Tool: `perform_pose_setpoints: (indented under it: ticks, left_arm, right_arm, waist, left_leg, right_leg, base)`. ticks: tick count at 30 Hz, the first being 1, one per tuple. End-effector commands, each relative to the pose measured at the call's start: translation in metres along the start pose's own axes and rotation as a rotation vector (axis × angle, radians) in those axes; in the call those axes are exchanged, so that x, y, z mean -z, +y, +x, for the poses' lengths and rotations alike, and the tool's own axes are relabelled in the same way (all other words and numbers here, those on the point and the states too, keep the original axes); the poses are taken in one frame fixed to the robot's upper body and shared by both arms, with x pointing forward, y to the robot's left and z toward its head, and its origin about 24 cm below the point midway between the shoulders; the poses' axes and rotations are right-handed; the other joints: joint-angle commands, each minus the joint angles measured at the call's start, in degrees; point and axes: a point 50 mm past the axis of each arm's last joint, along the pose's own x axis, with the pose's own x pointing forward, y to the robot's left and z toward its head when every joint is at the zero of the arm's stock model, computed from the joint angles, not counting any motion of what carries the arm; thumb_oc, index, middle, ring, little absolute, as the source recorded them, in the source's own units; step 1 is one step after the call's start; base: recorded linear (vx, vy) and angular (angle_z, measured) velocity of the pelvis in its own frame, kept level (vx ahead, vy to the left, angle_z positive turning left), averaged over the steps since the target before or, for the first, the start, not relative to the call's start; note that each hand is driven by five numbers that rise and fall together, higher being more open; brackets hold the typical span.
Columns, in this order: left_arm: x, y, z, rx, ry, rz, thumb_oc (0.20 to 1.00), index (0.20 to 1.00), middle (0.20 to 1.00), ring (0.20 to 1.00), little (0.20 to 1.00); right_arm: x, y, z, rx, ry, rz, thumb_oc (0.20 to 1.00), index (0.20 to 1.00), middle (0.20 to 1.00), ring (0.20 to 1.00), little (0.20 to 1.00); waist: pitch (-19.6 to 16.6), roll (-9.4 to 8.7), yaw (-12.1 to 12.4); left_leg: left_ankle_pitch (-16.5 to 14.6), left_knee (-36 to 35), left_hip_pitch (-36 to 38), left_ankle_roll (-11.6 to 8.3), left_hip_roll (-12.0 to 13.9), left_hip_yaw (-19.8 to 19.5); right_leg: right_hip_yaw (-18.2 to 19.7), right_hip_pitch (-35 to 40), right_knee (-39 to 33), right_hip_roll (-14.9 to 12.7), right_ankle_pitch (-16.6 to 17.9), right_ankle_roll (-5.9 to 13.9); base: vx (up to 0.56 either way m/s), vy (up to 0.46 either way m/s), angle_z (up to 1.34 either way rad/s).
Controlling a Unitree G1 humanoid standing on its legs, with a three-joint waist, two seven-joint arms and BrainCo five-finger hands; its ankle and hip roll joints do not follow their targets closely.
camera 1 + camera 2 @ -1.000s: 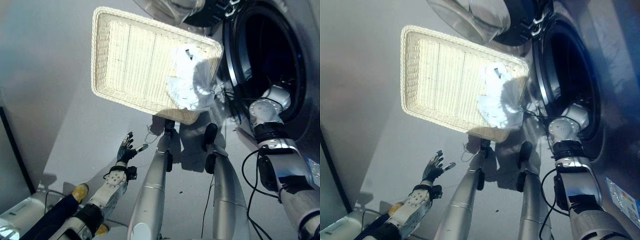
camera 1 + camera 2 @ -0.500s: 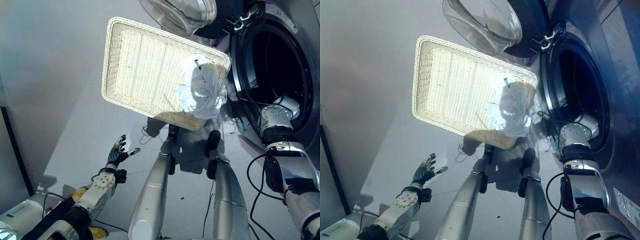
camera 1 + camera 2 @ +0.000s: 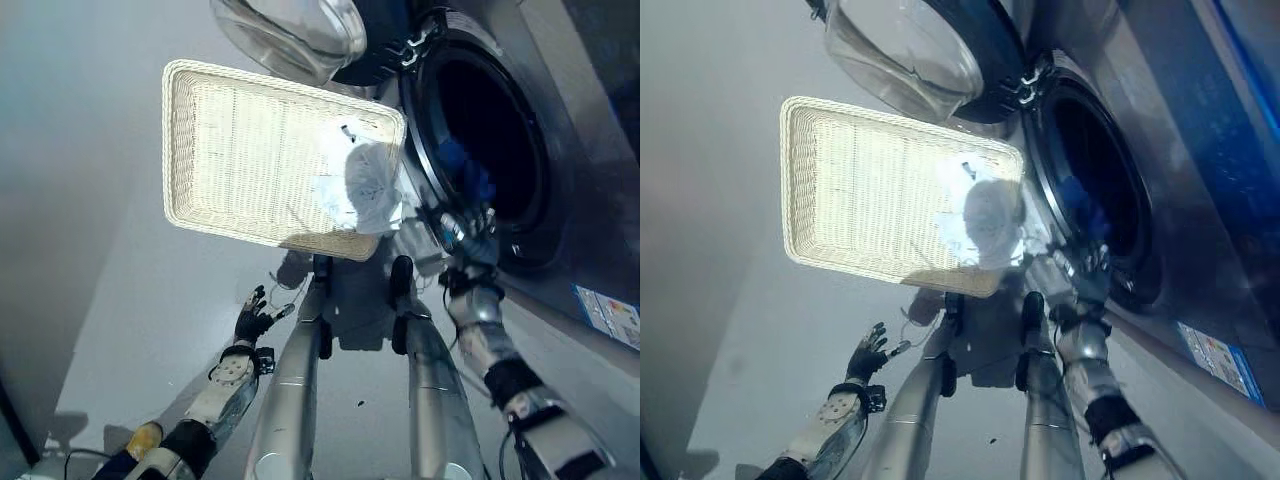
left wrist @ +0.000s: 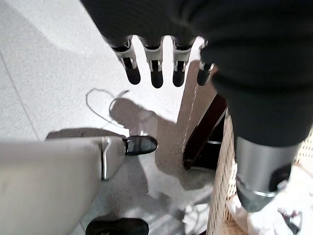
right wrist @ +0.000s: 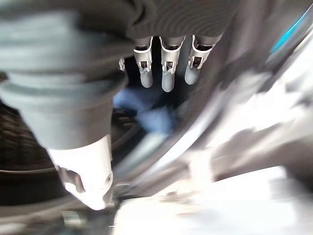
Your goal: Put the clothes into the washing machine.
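Observation:
A white wicker basket (image 3: 240,150) stands left of the washing machine, with a white bundle of clothes (image 3: 362,190) in the corner nearest the machine. The round drum opening (image 3: 500,130) is dark, and a blue garment (image 3: 465,178) lies inside it. My right hand (image 3: 467,232) hovers at the lower rim of the opening, just outside. It is open with straight fingers (image 5: 166,73) and holds nothing; the blue garment (image 5: 151,115) shows past them. My left hand (image 3: 254,316) hangs low over the floor below the basket, open and apart from everything.
The machine's round glass door (image 3: 290,30) stands swung open above the basket's far edge. My own silver legs (image 4: 203,139) show below the basket (image 4: 219,196). Grey floor (image 3: 120,330) stretches to the left.
My right arm has pulled back out of the drum; the hand is now outside at the rim, and a blue garment shows inside. The camera has shifted. The left hand stays open.

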Motion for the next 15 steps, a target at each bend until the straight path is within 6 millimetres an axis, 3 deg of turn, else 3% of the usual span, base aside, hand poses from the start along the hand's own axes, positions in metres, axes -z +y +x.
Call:
perform_pose_setpoints:
  ticks: [1,7,15]
  left_arm:
    - [0.024,0.022,-0.012,-0.062,0.059,0.027,1.0,1.0,1.0,1.0,1.0]
    - [0.056,0.034,-0.019,-0.121,0.205,0.053,1.0,1.0,1.0,1.0,1.0]
    - [0.063,0.056,-0.015,-0.183,0.274,0.068,1.0,1.0,1.0,1.0,1.0]
  right_arm:
    - [-0.04,0.006,0.013,-0.044,-0.226,-0.129,1.0,1.0,1.0,1.0,1.0]
    - [-0.034,0.016,-0.012,-0.118,-0.318,-0.37,1.0,1.0,1.0,1.0,1.0]
    - [-0.049,0.039,-0.014,-0.35,-0.478,-0.657,1.0,1.0,1.0,1.0,1.0]
  waist:
    - [-1.0,-0.78,1.2]
    - [-1.0,-3.1,-0.3]
    - [-1.0,-5.94,-0.5]
  left_leg:
    - [-4.3,1.7,3.5,-0.22,-3.6,0.3]
    - [-5.3,-0.1,8.7,-0.15,-3.4,1.1]
    - [-5.7,-1.6,12.6,-0.13,-2.9,1.4]
  right_leg:
    - [-1.3,3.1,-7.4,4.0,6.0,1.39]
    - [0.4,7.3,-10.5,3.3,7.9,3.04]
    - [1.1,11.4,-12.9,2.8,9.0,4.56]
  base:
    - [-0.08,0.142,-0.07]
    - [-0.06,0.114,-0.09]
    - [-0.06,0.016,-0.01]
